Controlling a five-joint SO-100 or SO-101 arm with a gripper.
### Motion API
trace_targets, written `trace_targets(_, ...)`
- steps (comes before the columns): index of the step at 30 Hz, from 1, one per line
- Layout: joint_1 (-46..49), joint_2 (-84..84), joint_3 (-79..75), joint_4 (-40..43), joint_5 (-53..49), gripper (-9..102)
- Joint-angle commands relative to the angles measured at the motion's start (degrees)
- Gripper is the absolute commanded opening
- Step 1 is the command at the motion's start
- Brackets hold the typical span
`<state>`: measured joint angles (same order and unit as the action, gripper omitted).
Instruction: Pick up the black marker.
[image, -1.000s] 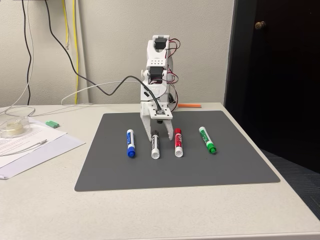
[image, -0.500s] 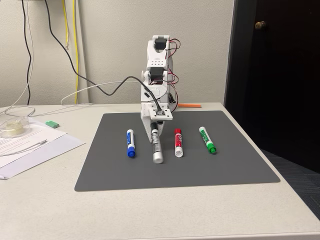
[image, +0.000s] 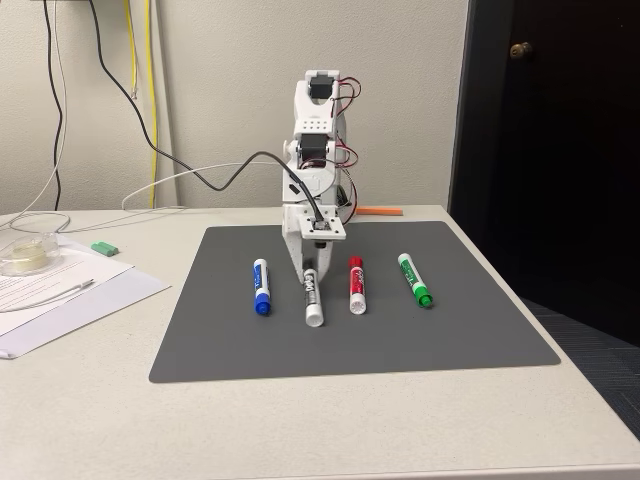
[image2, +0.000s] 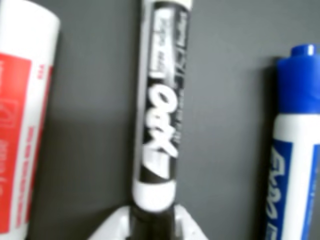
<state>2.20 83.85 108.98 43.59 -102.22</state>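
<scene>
Since the earlier frame, the black marker (image: 312, 294) has lowered slightly. Its capped end sits between the gripper's (image: 309, 268) fingers (image2: 111, 226), which pinch it.

White-barrelled black marker (image: 312, 293) with black label, blue marker (image: 261, 286), red marker (image: 355, 285), green marker (image: 414, 279), grey mat (image: 450, 330).

The arm (image: 315, 150) is white plastic, blocky, with dark servo bodies set into its joints. Red and black wires loop beside its upper joints. A thick black cable (image: 240, 168) runs off it toward the wall. The white pincer (image: 312, 262) hangs below a small square plate.
</scene>
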Motion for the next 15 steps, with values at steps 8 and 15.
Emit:
trace_targets(8,0.0,2.4,-1.8,-0.9,0.7,18)
trace_targets(15,-0.9,1.5,-1.8,-2.1,1.6,18)
